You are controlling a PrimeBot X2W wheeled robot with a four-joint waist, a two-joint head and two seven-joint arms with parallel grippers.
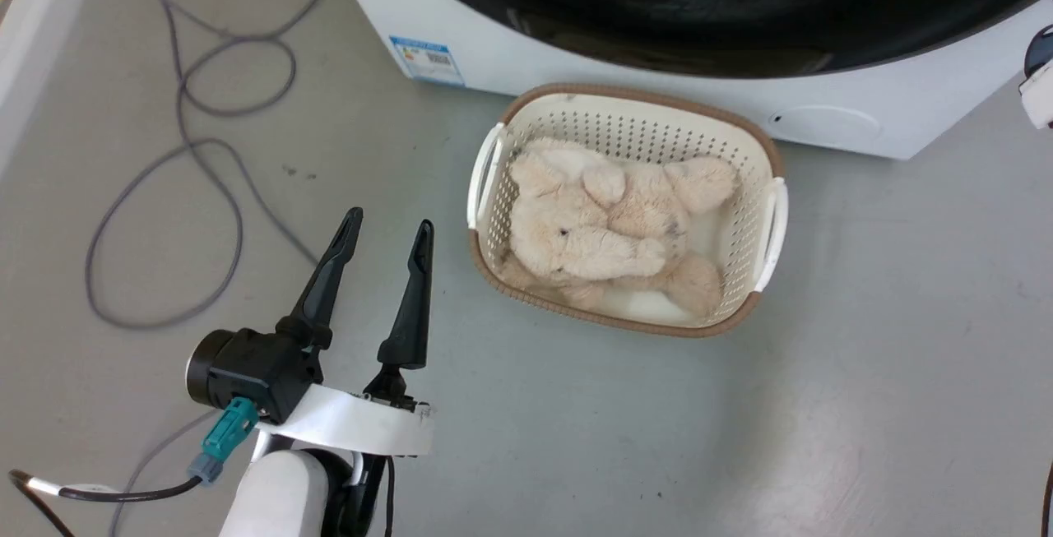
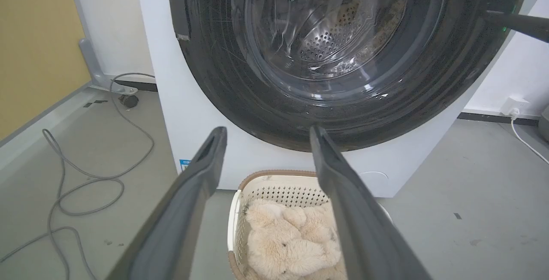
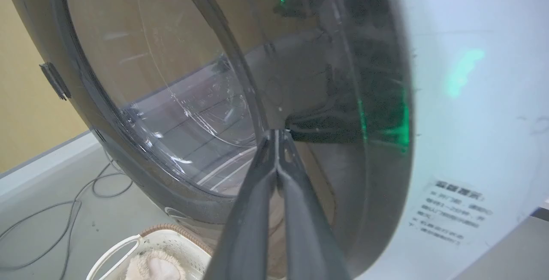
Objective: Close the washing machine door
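The washing machine door is still slightly ajar. Its black ring is nearly as wide as the machine, and the perforated steel drum shows through the bulging glass window. The right gripper has its two dark fingers pressed together tip to tip. In the right wrist view those tips rest on the door's black ring just outside the glass, on the side nearer the machine's printed text sticker. Whether they press hard or only touch cannot be told. In the left wrist view a dark finger reaches in from the right edge to the door's outer ring. The left gripper hovers low in front of the machine, well apart from it, with its fingers fully open and holding nothing. It points towards the lower part of the door. A cream laundry basket with a brown rim stands on the grey floor just in front of the machine, below the door, and a beige plush toy lies inside it. Low on the machine's front, a small blue label sits towards the robot's left and a round white cap towards its right. A grey cable loops over the floor to the left of the machine.
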